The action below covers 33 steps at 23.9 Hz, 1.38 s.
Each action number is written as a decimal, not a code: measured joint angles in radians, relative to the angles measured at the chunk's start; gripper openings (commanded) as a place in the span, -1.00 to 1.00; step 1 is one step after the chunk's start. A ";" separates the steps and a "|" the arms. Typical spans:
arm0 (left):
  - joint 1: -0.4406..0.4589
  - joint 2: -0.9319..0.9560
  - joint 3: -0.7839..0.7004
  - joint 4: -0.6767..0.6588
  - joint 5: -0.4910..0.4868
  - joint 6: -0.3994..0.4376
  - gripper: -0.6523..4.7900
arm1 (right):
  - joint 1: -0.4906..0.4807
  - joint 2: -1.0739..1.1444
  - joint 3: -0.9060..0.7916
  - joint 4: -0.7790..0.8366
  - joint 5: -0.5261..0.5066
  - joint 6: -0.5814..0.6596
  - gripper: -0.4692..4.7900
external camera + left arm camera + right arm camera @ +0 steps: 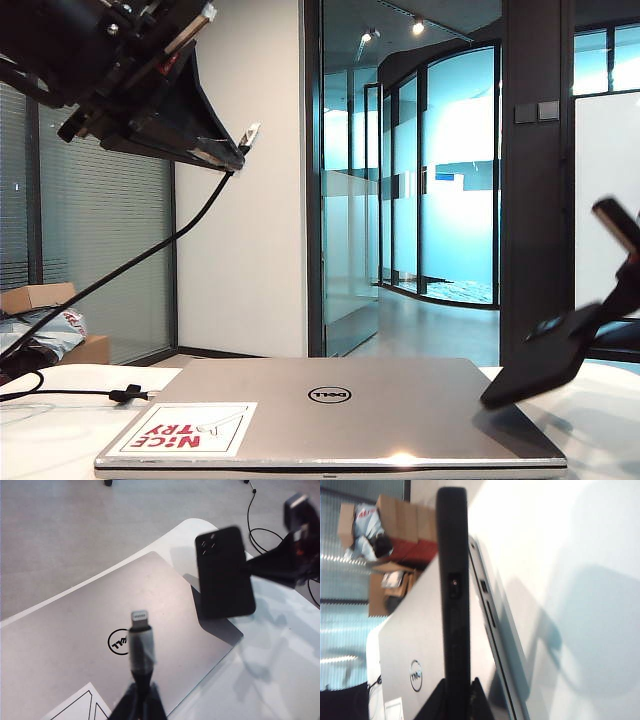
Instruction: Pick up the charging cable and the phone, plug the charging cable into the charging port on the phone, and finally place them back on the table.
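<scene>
We saw the left gripper (136, 700) with jaws clamped on the charging cable (140, 645), raised above the Dell laptop (75, 630); the right gripper (455, 700) with jaws pinching the phone (454, 580) above the desk (40, 440). Only its wrist view showed the phone's edge.

Blurred right hand (560, 345), phone (530, 375)

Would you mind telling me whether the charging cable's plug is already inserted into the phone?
No, in the left wrist view the charging cable plug tip sits bare in the left gripper, apart from the phone.
</scene>
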 measured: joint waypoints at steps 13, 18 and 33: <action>0.001 0.000 0.000 0.000 0.000 0.000 -0.78 | 0.097 -0.381 0.355 -1.148 0.276 -0.538 -0.86; 0.000 0.000 0.000 0.000 0.000 0.000 -0.78 | 0.201 -0.352 0.397 -1.316 0.420 -0.630 -0.86; 0.000 0.000 0.000 0.000 0.000 0.000 -0.78 | 0.237 -0.136 0.398 -1.405 0.436 -0.637 -0.66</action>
